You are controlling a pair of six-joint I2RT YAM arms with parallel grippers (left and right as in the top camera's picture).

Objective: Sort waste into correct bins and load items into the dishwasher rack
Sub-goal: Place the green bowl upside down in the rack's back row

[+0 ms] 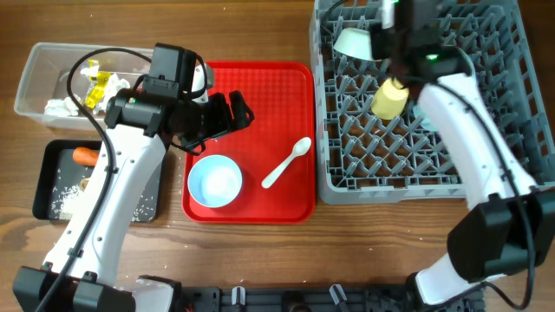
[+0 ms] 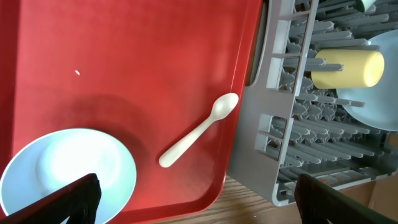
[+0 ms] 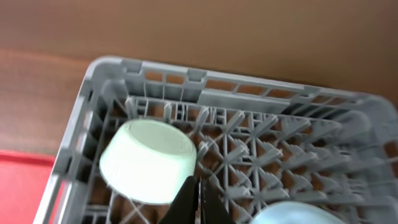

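Loading of the dishwasher rack (image 1: 381,187) looks to be the step in hand, since waste already lies in the bins: a yellow wrapper (image 1: 101,84) and tissue (image 1: 61,107) in the clear tub (image 1: 30,69) at far left, the carrot (image 1: 84,156) and rice (image 1: 65,201) in the black tray (image 1: 48,173) just near of it. In the rack sit the mint-green bowl (image 3: 148,160), upturned in the far-left corner, the yellow cup (image 1: 388,97) among the pegs, and a pale-blue plate (image 2: 367,107). Two items lie on the red serving tray (image 1: 269,95): the pale-blue bowl (image 1: 215,182) at its near-left part and the white spoon (image 2: 198,129) to the right, apart from the bowl. The left end effector (image 2: 199,199) hovers over that tray, fingers spread wide, released and empty. The right end effector (image 3: 194,199) hangs over the rack's far-left part, clenched on nothing. The next move probably calls for the left arm to descend and close on the bowl's rim, or to pinch low on the flat spoon
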